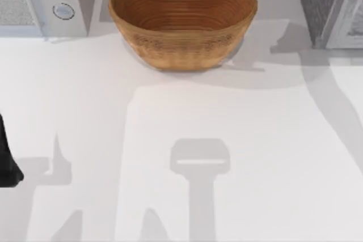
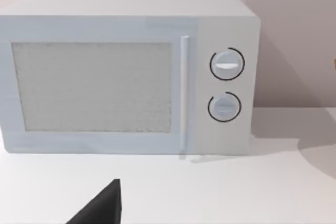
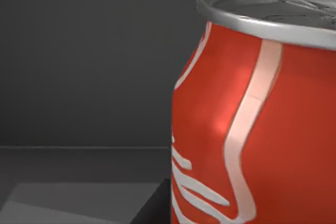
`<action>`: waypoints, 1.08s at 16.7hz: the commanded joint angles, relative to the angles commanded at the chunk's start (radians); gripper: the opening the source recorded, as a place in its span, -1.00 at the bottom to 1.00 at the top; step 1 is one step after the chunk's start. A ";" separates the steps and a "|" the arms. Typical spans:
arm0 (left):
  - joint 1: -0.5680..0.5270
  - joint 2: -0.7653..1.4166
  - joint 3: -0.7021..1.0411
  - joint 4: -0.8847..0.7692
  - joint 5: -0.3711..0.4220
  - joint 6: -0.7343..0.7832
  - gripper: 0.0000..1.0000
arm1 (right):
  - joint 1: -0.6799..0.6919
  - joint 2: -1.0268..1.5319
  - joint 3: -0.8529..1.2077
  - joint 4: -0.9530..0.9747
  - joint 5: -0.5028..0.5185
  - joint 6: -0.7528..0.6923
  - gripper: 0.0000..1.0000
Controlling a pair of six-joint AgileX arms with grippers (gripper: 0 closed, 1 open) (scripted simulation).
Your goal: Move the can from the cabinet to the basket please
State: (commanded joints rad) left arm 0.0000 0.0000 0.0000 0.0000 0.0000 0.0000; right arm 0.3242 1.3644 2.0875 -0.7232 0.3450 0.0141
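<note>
From above, the basket (image 1: pixel 182 18) sat at the table's (image 1: pixel 255 157) far edge between the microwave (image 1: pixel 42 1) and the cabinet (image 1: pixel 332 7). The left arm (image 1: pixel 7 160) was parked at the left edge.

The left wrist camera faced the microwave (image 2: pixel 126 72); whether that claw was open, I cannot tell.

The right wrist camera looked straight at the can (image 3: pixel 257 124), standing upright very close ahead against dark cabinet walls (image 3: pixel 84 56); the right claw's state could not be told.

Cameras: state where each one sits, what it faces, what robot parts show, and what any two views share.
Top view: above the table, looking down on the basket, microwave and cabinet; a dark piece of the left arm shows at the left edge.
Left wrist view: on the left arm, facing the microwave front; a dark claw tip shows.
Right wrist view: on the right arm, close to the can against dark walls.
Shared: top and left wrist views both show the microwave.
</note>
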 joint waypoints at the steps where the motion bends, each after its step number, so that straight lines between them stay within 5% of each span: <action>1: 0.000 0.000 0.000 0.000 0.000 0.000 1.00 | -0.001 -0.010 -0.010 0.007 -0.004 -0.002 -1.00; 8: 0.000 0.000 0.000 0.000 0.000 0.000 1.00 | -0.049 -0.338 -0.374 0.200 -0.105 -0.038 -1.00; 18: 0.000 0.000 0.000 0.000 0.000 0.000 1.00 | -0.213 -1.042 -1.497 0.564 -0.275 -0.055 -1.00</action>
State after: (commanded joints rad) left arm 0.0000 0.0000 0.0000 0.0000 0.0000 0.0000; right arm 0.1108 0.3225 0.5903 -0.1595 0.0697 -0.0404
